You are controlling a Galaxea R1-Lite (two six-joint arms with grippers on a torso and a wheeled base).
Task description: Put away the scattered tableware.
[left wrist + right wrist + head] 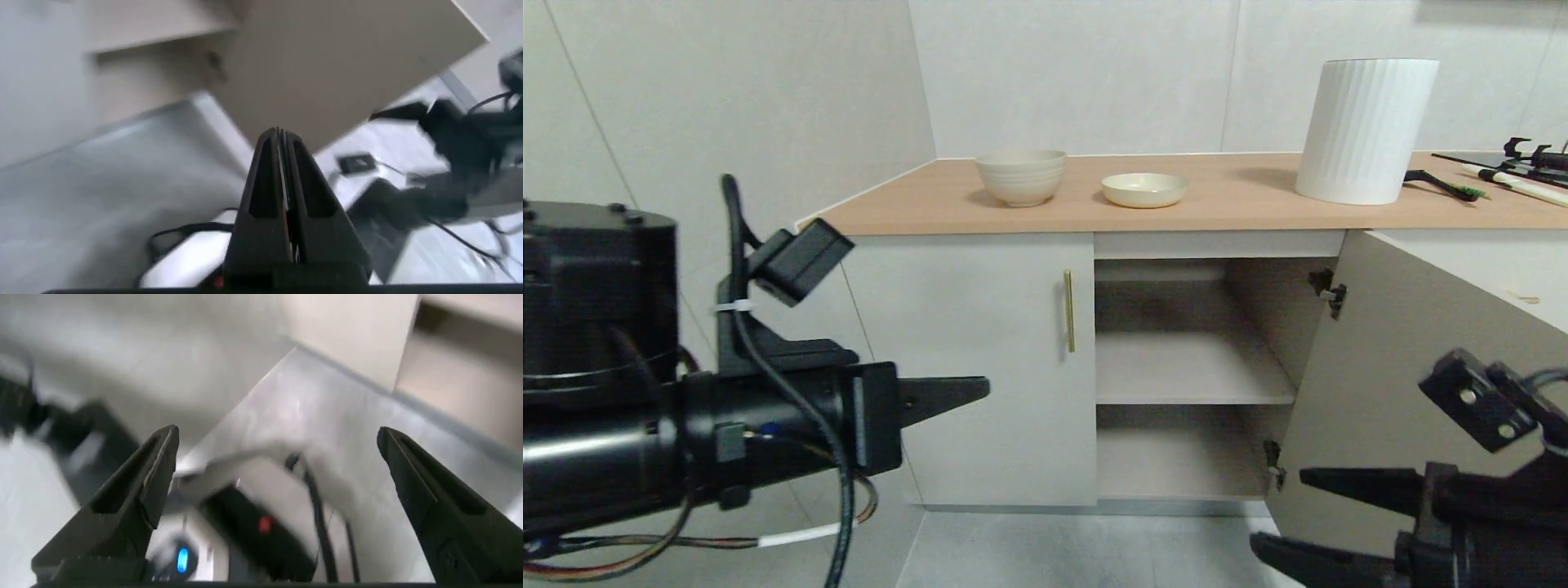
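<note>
A cream ribbed bowl (1022, 175) and a shallow cream dish (1144, 189) stand side by side on the wooden countertop (1241, 200). Below them the cabinet's right door (1401, 367) hangs open, showing two bare shelves (1188, 371). My left gripper (980, 390) is shut with nothing in it, held low in front of the closed left cabinet door (980, 367), well below the bowl. In the left wrist view its fingertips (279, 139) are pressed together. My right gripper (1278, 510) stands open and empty near the floor, by the open door. Its fingers (139, 498) are spread wide.
A tall white ribbed container (1365, 129) stands on the counter's right part. Beyond it lie a black-handled brush (1441, 185) and chopstick-like utensils (1519, 184). Walls close the counter at the back and left. The open door juts out toward my right arm.
</note>
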